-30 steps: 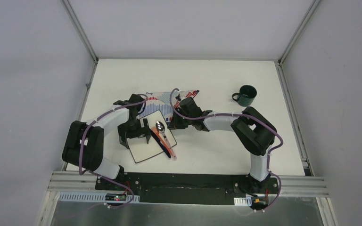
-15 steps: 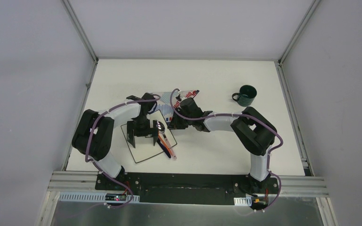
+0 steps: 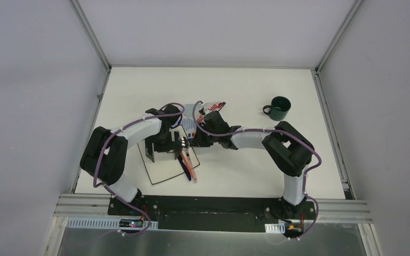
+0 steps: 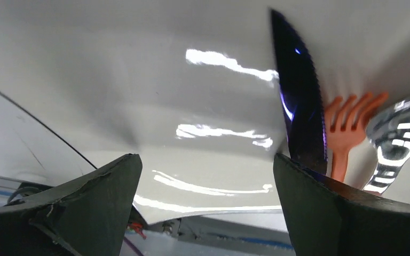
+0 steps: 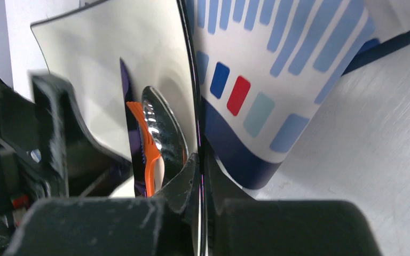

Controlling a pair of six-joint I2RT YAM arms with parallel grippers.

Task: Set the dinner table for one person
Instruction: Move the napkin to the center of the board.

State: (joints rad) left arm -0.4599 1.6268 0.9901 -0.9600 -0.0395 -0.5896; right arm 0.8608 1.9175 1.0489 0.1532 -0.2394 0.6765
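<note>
The right gripper point(image 5: 200, 162) pinches the plate point(image 5: 112, 58) by its edge, beside the cloth point(image 5: 277, 64), on the table point(image 3: 245, 88) filling mid-frame. The left gripper point(image 4: 208, 197) hovers over the plate, jaws spread, near the knife point(image 4: 299, 106), fork point(image 4: 347, 125) and spoon point(image 4: 400, 133).

From overhead, the left hand point(image 3: 165, 149) covers the far half of the white square plate with a thin dark rim point(image 3: 163, 170), and both arms hide most of the striped red, blue and white cloth point(image 3: 191, 126). In the left wrist view, the dark serrated knife point(image 4: 299, 106) and orange plastic fork point(image 4: 347, 125) lose their handles behind the lower-right finger point(image 4: 325, 213), and the frame's right edge cuts the shiny metal spoon point(image 4: 400, 133). In the right wrist view, the plate's rim vanishes between the blurred, pinching fingers of the right hand point(image 5: 200, 162).
</note>
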